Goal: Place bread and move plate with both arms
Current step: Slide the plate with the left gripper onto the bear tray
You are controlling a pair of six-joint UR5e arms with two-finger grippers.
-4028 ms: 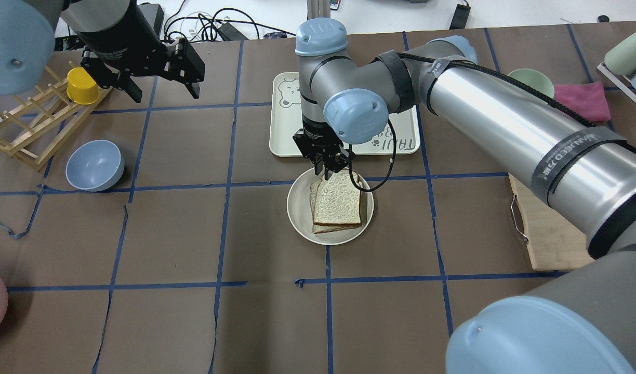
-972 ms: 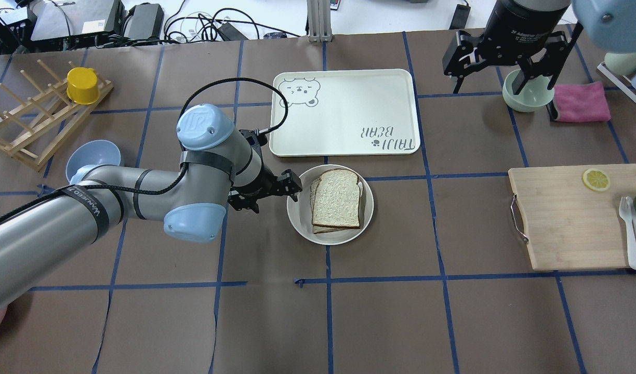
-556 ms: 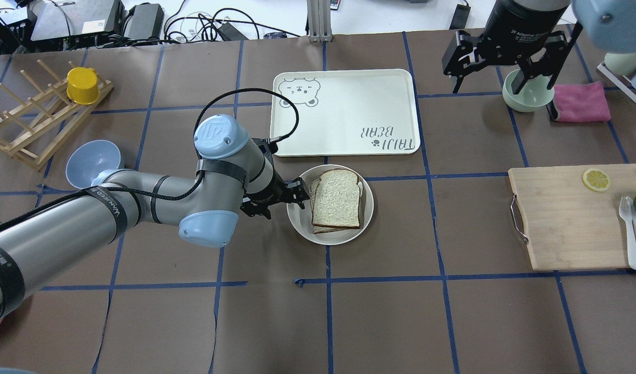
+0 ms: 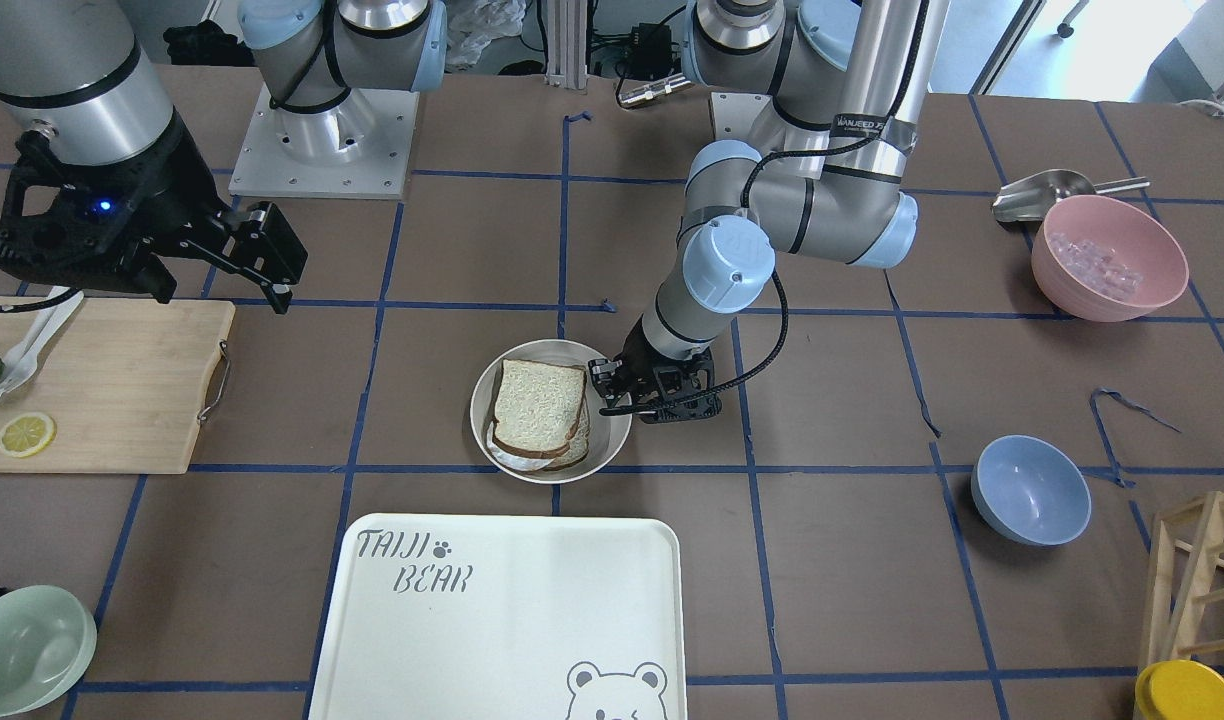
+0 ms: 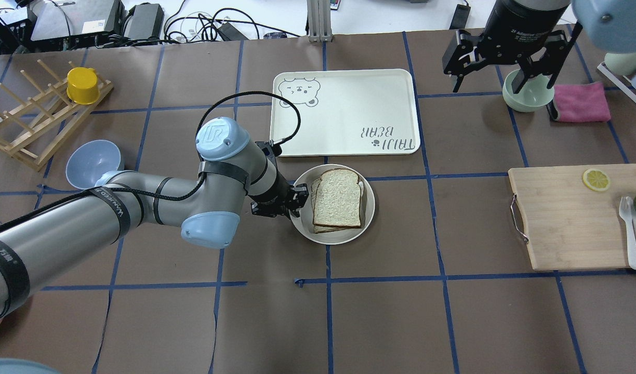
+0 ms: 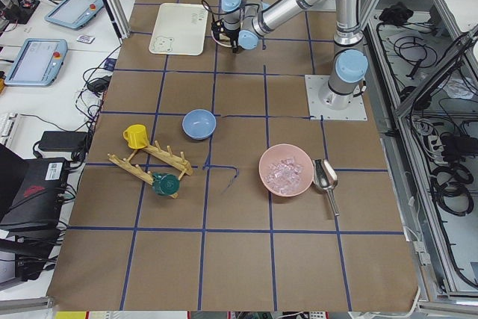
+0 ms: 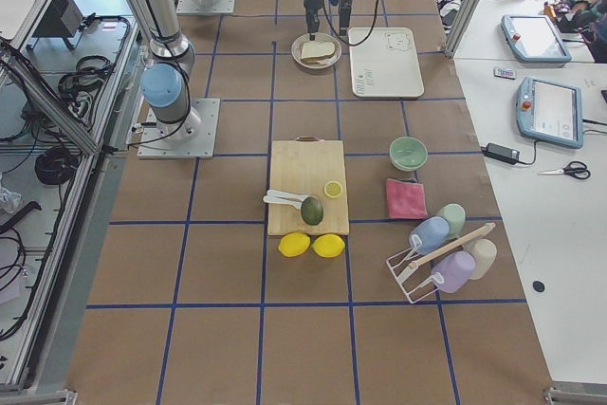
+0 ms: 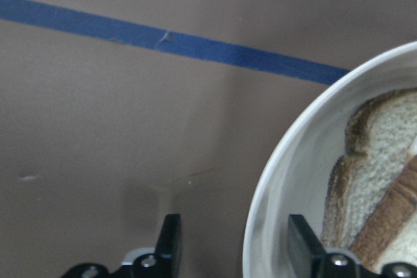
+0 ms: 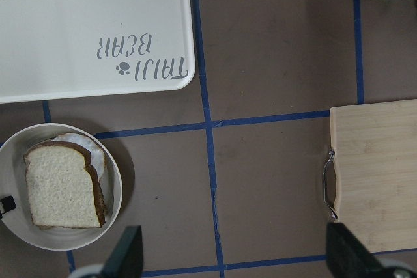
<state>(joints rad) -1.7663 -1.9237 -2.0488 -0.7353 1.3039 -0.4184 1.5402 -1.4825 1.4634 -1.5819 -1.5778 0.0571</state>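
Astride the rim of the plate (image 5: 344, 238), the left gripper (image 8: 233, 226) gapes, bread (image 5: 339, 197) just beyond.

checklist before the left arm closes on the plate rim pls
1. Left gripper open: ok, jaws apart.
2. Jaws straddle the plate rim: ok, one outside, one inside, in the left wrist view.
3. Bread on the plate: ok, lying atop a second slice.
4. Inner finger clear of the slices: cannot tell, very close to the crust.
5. Right gripper out of the way: ok, open, far off by the green bowl.
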